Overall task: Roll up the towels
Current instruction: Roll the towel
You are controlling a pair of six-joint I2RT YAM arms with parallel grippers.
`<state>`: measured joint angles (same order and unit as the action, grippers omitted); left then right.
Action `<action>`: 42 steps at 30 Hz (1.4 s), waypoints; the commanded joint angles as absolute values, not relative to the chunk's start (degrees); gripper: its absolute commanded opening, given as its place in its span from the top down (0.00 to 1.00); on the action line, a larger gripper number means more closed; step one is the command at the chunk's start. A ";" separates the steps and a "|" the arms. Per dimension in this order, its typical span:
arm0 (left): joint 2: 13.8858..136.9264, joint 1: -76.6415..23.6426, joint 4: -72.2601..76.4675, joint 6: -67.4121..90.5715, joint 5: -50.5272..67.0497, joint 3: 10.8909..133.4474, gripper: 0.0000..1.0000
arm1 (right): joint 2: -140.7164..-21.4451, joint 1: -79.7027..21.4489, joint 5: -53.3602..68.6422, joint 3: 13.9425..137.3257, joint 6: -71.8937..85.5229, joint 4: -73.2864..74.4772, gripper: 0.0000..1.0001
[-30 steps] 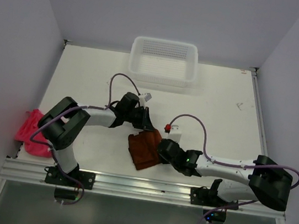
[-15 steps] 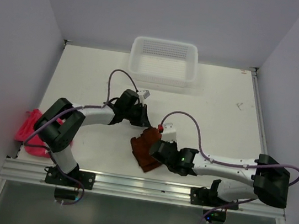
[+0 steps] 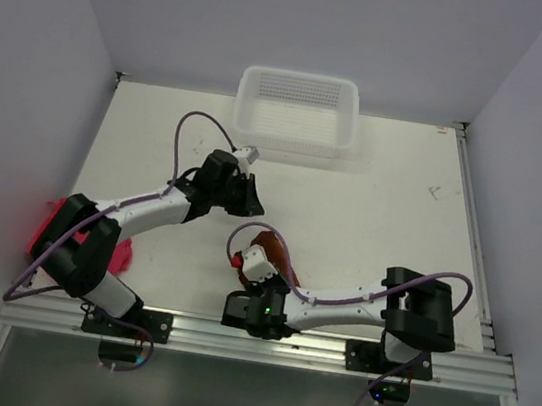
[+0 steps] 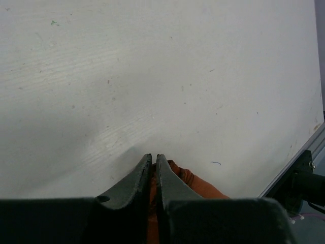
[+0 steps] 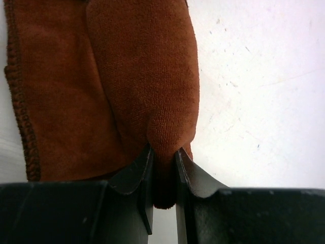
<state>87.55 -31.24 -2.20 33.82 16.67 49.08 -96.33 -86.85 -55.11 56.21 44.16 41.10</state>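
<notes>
**A:** Item one, nearest me. What is the right gripper (image 5: 163,165) doing?

**B:** Clenched on a raised fold of the rust-brown towel (image 5: 117,76). As I see it from the wrist view, the cloth runs straight out ahead of the fingertips, with its long axis in line with them and the stitched hem on the left. It lies on the table (image 3: 400,221) close to the near edge, roughly between the two bases.

**A:** Item two, the left gripper (image 4: 154,161)?

**B:** Fingers drawn to a thin slit, just beyond the towel's far end. Rust cloth shows under them and through the slit. I cannot tell whether any of it is nipped.

**A:** Which arm do I count on for the roll?

**B:** My judgement is the right. It has the near end, so the roll would travel away from it, toward the left gripper.

**A:** Item three?

**B:** Pink towel (image 3: 43,230), bunched at the table's left edge beside the left arm's base. It is well apart from both grippers, and the left arm is nearer.

**A:** Farthest?

**B:** White mesh basket (image 3: 291,147), at the far edge, well beyond both towels.
</notes>
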 commanded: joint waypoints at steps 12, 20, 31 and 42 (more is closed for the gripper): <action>75.85 -33.04 2.37 35.42 21.80 40.87 0.89 | -113.47 -94.39 -63.64 71.72 42.11 52.56 1.00; 75.94 -39.81 6.59 38.93 20.48 33.93 0.89 | -111.80 -94.31 -61.17 69.53 37.71 47.46 1.00; 81.47 -40.17 9.05 38.76 17.23 28.30 0.90 | -104.07 -94.31 -59.85 63.55 36.21 41.05 0.93; 86.22 -40.25 13.35 39.11 14.85 26.54 0.91 | -96.08 -94.13 -57.40 59.86 39.20 37.10 0.34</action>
<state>83.24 -39.90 14.22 39.92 19.05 28.14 -102.30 -94.08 -58.22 61.36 37.34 40.56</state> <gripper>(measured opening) 0.090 0.629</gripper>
